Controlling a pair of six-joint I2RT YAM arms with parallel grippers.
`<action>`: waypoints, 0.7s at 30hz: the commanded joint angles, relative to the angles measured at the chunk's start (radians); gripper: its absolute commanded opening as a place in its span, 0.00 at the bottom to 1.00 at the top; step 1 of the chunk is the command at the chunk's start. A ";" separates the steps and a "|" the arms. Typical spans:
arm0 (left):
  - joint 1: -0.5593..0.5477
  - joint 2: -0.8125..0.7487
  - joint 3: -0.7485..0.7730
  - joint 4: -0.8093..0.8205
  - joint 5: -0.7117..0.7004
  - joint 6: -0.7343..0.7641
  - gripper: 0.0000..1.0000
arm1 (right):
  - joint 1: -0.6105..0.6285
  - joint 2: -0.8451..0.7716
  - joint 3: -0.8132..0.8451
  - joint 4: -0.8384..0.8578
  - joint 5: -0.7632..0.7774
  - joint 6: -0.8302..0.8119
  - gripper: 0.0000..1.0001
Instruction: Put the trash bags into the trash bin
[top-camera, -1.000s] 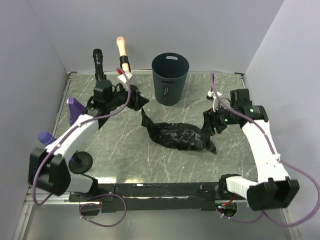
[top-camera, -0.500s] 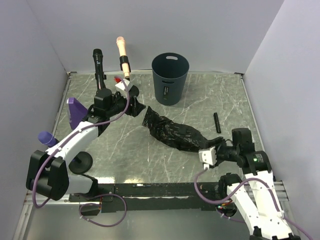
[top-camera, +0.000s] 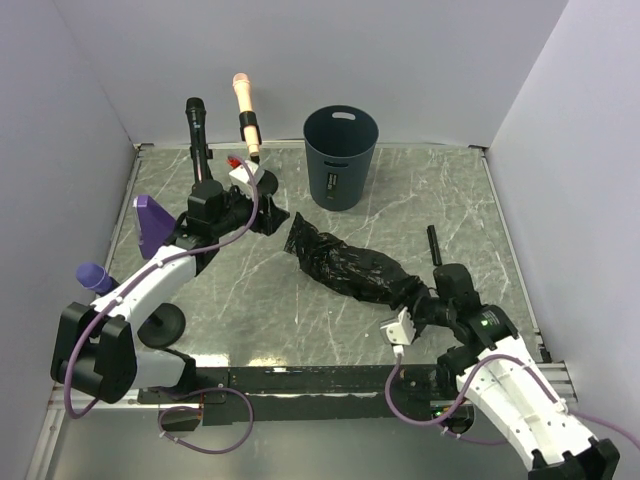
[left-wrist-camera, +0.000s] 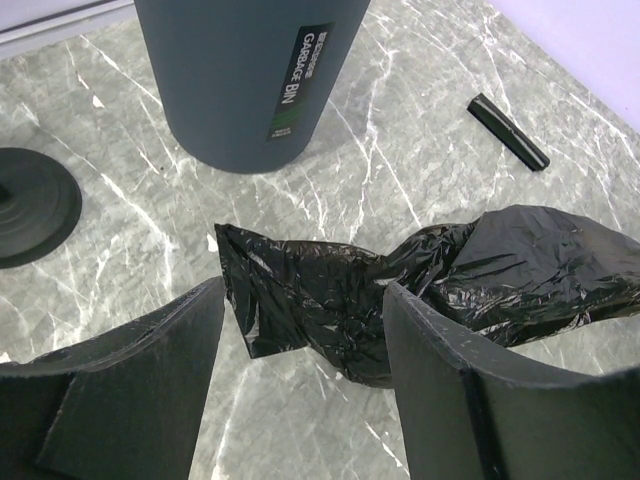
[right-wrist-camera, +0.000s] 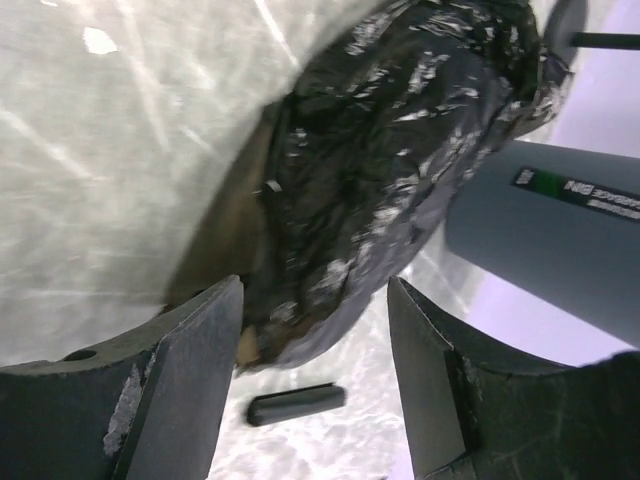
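Marble table (top-camera: 250, 300): trash bag (top-camera: 345, 265) lies between left gripper (top-camera: 279, 216) and right gripper (top-camera: 418, 298).

Left arm (top-camera: 150, 282), right arm (top-camera: 512, 385): white link shells, black joints, purple cables (top-camera: 68, 365); matte black fingers (right-wrist-camera: 180, 380), scuffed.

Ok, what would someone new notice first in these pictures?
The crumpled black trash bag sprawled across the middle of the marble table, with an open hand at each end: the left hand and right hand. Behind it stands the dark blue-grey trash bin, upright at the back edge.
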 joint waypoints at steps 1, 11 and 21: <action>0.001 -0.026 -0.007 0.053 0.004 -0.011 0.69 | 0.063 0.046 -0.041 0.201 0.096 0.046 0.66; 0.001 -0.001 0.011 0.039 -0.015 0.005 0.70 | 0.102 0.140 -0.078 0.245 0.186 -0.056 0.60; 0.001 0.010 0.016 0.050 -0.007 -0.001 0.69 | 0.134 0.267 -0.031 0.422 0.298 0.091 0.31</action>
